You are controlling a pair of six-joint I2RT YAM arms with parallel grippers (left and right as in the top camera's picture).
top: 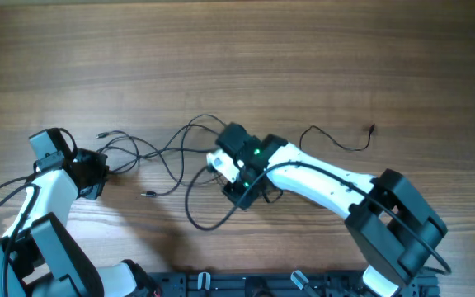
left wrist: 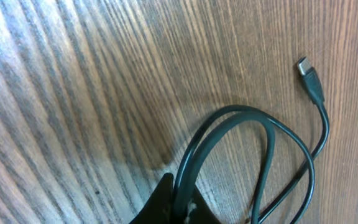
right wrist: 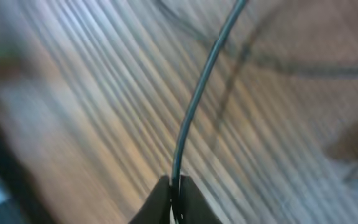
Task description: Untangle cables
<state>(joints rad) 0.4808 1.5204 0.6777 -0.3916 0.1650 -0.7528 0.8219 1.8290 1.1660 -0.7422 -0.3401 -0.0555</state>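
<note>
Thin black cables (top: pixel 171 157) lie in loose crossing loops across the middle of the wooden table. My left gripper (top: pixel 105 165) is shut on a doubled cable loop (left wrist: pixel 229 124) at the left end of the tangle. A metal-tipped plug (left wrist: pixel 309 78) lies just beyond that loop. My right gripper (top: pixel 219 162) is shut on one cable strand (right wrist: pixel 197 93) at the right side of the tangle. Small plug ends lie at the left (top: pixel 101 134) and below (top: pixel 147 195). The right wrist view is blurred.
A thin black cable (top: pixel 336 140) lies beyond the right arm, ending in a plug (top: pixel 371 129). The arm bases stand along the table's near edge (top: pixel 246 285).
</note>
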